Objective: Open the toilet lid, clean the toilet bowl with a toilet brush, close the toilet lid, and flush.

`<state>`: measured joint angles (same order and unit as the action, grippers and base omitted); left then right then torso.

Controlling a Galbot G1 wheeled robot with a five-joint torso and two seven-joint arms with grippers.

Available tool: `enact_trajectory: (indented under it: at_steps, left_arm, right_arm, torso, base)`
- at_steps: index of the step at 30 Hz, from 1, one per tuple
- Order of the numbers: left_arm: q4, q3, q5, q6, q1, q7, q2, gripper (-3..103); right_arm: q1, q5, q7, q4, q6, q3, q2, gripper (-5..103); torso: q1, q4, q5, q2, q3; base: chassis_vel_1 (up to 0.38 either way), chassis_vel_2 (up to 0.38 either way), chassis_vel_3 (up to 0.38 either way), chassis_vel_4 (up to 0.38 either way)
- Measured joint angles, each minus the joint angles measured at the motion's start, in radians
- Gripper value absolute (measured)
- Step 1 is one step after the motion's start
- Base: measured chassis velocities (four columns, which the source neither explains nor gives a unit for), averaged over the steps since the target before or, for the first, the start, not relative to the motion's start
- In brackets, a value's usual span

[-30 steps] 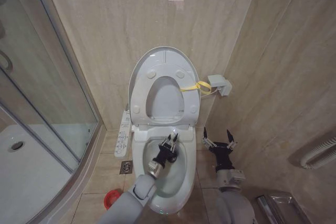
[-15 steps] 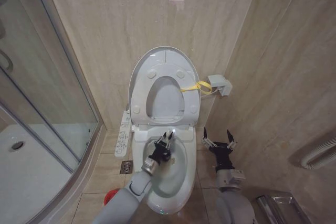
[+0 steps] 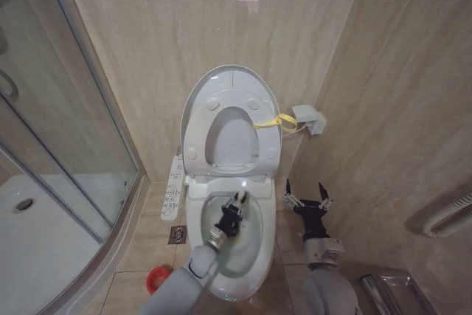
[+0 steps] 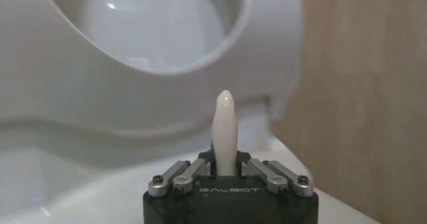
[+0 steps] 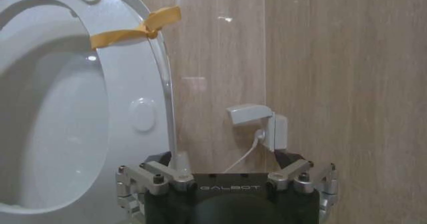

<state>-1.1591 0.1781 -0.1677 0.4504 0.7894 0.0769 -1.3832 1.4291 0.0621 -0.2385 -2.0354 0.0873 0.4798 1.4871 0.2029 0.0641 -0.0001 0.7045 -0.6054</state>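
A red holder cup [image 3: 156,279] is seen nearest on the floor tiles, beside the base of the toilet and near the curved edge of the shower tray [image 3: 44,256]. Just beyond it, the left gripper [image 3: 237,203] is held over the toilet bowl [image 3: 193,215], reaching in from the near rim toward the middle of the basin. Its fingers are clamped on the toilet brush [image 4: 223,129], whose slim white handle is seen in the left wrist view standing up between the pads, with its rounded tip pointing toward the raised seat. The bristle head is hidden and cannot be made out.

To the right of the bowl, the right gripper [image 3: 308,195] is parked above the floor, near the toilet's side but apart from it. Its dark fingers [image 3: 324,193] are spread wide and nothing is held between them.

Farther back, a white control panel [image 3: 172,188] is fixed along the left side of the toilet. Behind the bowl, the toilet lid [image 3: 247,79] is stood upright against the tiled wall, with the ring-shaped seat [image 3: 193,134] raised against it. A yellow strap [image 5: 133,28] is tied at the right edge of the seat and lid. On the wall just beyond, a small white box [image 3: 307,119] with a cable is mounted.
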Motion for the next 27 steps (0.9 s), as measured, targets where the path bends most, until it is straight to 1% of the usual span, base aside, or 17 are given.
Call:
enact_trajectory:
  at_steps: [2, 4, 7, 9, 11, 14, 17, 21, 23, 27]
  left_arm:
    - [-0.02, -0.003, -0.009, 0.0, -0.009, 0.004, -0.001, 20]
    - [-0.062, -0.002, -0.016, 0.0, -0.016, 0.003, -0.006, 20]
    - [-0.081, 0.01, -0.018, 0.003, -0.01, 0.002, -0.017, 20]
    - [-0.078, 0.016, -0.02, 0.005, -0.003, 0.0, -0.026, 20]
    - [-0.049, 0.023, -0.023, 0.012, 0.011, -0.006, -0.036, 20]
    - [-0.031, 0.026, -0.027, 0.017, 0.017, -0.014, -0.036, 20]
    - [0.001, 0.017, -0.024, 0.016, 0.02, -0.025, -0.021, 20]
    - [-0.003, 0.0, -0.022, 0.012, 0.011, -0.024, -0.012, 20]
    - [-0.024, -0.008, -0.023, 0.01, 0.001, -0.023, -0.012, 20]
    - [-0.043, 0.001, -0.037, 0.01, -0.006, -0.02, -0.034, 20]
  right_arm:
    - [0.0, 0.0, 0.0, 0.0, 0.0, 0.0, 0.0, 100]
    - [0.0, 0.0, 0.0, 0.0, 0.0, 0.0, 0.0, 100]
    - [0.0, 0.0, 0.0, 0.0, 0.0, 0.0, 0.0, 100]
    - [0.0, 0.0, 0.0, 0.0, 0.0, 0.0, 0.0, 100]
    - [0.0, 0.0, 0.0, 0.0, 0.0, 0.0, 0.0, 100]
    - [0.0, 0.0, 0.0, 0.0, 0.0, 0.0, 0.0, 100]
    - [0.0, 0.0, 0.0, 0.0, 0.0, 0.0, 0.0, 100]
    - [0.0, 0.0, 0.0, 0.0, 0.0, 0.0, 0.0, 100]
    - [0.0, 0.0, 0.0, 0.0, 0.0, 0.0, 0.0, 100]
    - [0.0, 0.0, 0.0, 0.0, 0.0, 0.0, 0.0, 100]
  torso:
    - [0.0, -0.0001, 0.0003, 0.0, 0.0]
    - [0.0, 0.0002, 0.0001, 0.0, 0.0]
    - [0.0, 0.0002, 0.0002, 0.0, 0.0]
    - [0.0, 0.0002, 0.0001, 0.0, 0.0]
    - [0.0, 0.0, 0.0001, 0.0, 0.0]
    - [0.0, -0.0002, 0.0002, 0.0, 0.0]
    - [0.0, -0.0002, 0.0001, 0.0, 0.0]
    - [0.0, -0.0002, 0.0001, 0.0, 0.0]
    - [0.0, -0.0001, 0.0001, 0.0, 0.0]
    - [0.0, 0.0001, 0.0002, 0.0, 0.0]
  base:
    - [0.0, 0.0, 0.0, 0.0]
    - [0.0, 0.0, 0.0, 0.0]
    - [0.0, 0.0, 0.0, 0.0]
    - [0.0, 0.0, 0.0, 0.0]
    - [0.0, 0.0, 0.0, 0.0]
    - [0.0, 0.0, 0.0, 0.0]
    - [0.0, 0.0, 0.0, 0.0]
    - [0.0, 0.0, 0.0, 0.0]
    - [0.0, 0.0, 0.0, 0.0]
    - [0.0, 0.0, 0.0, 0.0]
